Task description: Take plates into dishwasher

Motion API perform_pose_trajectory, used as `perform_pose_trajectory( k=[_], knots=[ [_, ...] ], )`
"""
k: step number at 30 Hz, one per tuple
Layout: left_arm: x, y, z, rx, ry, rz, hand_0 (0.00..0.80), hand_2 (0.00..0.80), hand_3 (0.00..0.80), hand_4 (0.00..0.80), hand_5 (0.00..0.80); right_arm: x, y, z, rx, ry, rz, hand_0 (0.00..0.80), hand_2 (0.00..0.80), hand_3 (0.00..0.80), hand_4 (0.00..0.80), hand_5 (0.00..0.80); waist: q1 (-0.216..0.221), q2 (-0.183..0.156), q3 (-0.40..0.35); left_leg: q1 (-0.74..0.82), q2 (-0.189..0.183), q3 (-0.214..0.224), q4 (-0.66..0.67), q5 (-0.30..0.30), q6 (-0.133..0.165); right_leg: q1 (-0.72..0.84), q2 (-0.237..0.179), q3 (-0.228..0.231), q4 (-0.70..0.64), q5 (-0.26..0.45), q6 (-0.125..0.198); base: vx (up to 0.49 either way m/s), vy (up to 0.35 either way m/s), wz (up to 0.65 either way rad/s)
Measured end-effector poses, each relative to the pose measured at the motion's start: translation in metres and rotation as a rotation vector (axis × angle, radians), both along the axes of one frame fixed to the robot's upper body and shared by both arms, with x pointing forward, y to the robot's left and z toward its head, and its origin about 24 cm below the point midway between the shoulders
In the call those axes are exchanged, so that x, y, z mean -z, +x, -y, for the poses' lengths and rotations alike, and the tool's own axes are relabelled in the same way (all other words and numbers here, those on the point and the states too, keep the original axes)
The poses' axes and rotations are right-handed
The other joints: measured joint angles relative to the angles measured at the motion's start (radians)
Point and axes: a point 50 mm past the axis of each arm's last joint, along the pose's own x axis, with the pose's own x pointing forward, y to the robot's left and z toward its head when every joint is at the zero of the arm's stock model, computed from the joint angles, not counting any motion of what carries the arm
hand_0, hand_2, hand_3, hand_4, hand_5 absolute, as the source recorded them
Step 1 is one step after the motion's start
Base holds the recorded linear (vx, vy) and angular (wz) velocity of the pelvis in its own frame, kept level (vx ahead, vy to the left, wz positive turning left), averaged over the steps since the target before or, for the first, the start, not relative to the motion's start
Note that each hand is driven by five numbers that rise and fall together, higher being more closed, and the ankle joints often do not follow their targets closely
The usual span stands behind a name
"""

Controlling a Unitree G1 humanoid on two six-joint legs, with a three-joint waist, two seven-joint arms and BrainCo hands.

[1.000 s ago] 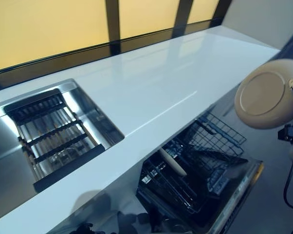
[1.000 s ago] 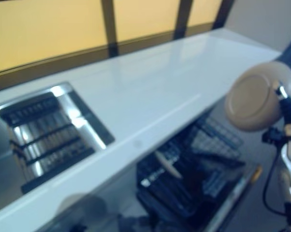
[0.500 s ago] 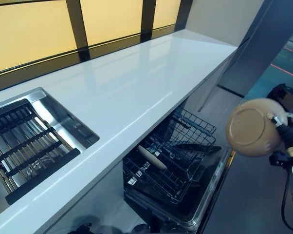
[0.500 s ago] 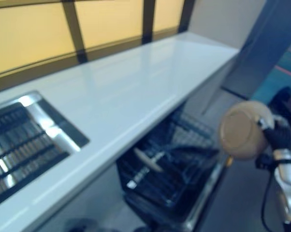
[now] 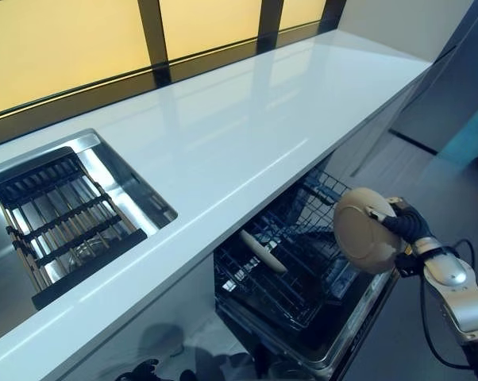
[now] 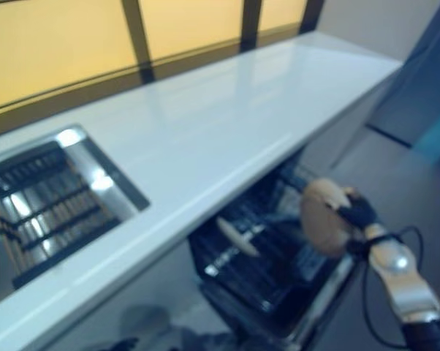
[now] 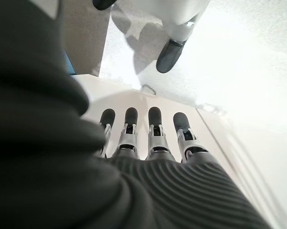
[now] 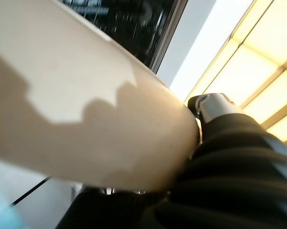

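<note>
My right hand (image 5: 403, 225) is shut on a beige plate (image 5: 363, 231) and holds it on edge, its underside toward me, just above the right side of the open dishwasher's black wire rack (image 5: 279, 270). The plate fills the right wrist view (image 8: 76, 105). Another beige plate (image 5: 263, 251) stands in the rack under the counter edge. My left hand (image 7: 148, 129) shows in the left wrist view and at the bottom edge of the left eye view, fingers straight and empty, away from the work.
A long white counter (image 5: 247, 135) runs above the dishwasher, with a steel sink (image 5: 64, 206) holding a black drying rack at the left. The dishwasher door (image 5: 358, 317) lies open toward the grey floor at the right.
My right hand has lowered the plate down and to the left, from beside the dishwasher to just over its rack. The camera has shifted too.
</note>
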Motion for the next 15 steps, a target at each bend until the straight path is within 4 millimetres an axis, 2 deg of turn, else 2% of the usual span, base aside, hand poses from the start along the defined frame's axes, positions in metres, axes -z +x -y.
perform_pose_trajectory(
  k=[3, 8, 11, 15],
  knots=[
    [-0.001, 0.007, 0.004, 0.018, -0.01, 0.014, 0.0, 0.0, 0.0, 0.0, 0.0, 0.0, 0.006, -0.007, -0.019, -0.035, -0.012, 0.8, 0.8, 0.8, 0.8, 0.8, 0.022, 0.01, 0.008, -0.006, -0.001, -0.005, 0.0, 0.003, 0.0, -0.003, 0.001, 0.0, 0.0, 0.001, -0.012, 0.002, -0.067, 0.07],
    [-0.003, 0.019, 0.008, 0.051, -0.018, 0.026, 0.0, 0.0, 0.0, 0.0, 0.0, -0.004, 0.02, -0.019, -0.047, -0.125, -0.008, 0.8, 0.8, 0.8, 0.8, 0.8, 0.03, 0.012, 0.017, -0.027, -0.002, -0.023, 0.0, 0.009, 0.0, -0.015, 0.001, -0.005, 0.0, 0.0, -0.014, -0.003, -0.056, 0.09],
    [-0.006, 0.03, 0.012, 0.075, -0.023, 0.055, 0.0, 0.0, 0.0, 0.0, 0.0, -0.007, 0.026, -0.017, -0.026, -0.174, -0.004, 0.8, 0.8, 0.8, 0.8, 0.8, 0.046, 0.01, 0.032, -0.046, -0.003, -0.033, 0.001, 0.02, 0.0, -0.028, 0.001, -0.014, 0.0, 0.002, -0.018, -0.03, -0.047, 0.11],
    [-0.009, 0.041, 0.015, 0.106, -0.024, 0.085, 0.0, 0.0, 0.0, 0.0, 0.0, 0.0, 0.035, -0.018, -0.007, -0.253, -0.032, 0.8, 0.8, 0.8, 0.8, 0.8, 0.052, 0.009, 0.064, -0.063, -0.006, -0.055, 0.002, 0.028, 0.002, -0.034, 0.0, -0.029, 0.0, 0.003, -0.018, -0.029, -0.037, 0.16]
  ],
)
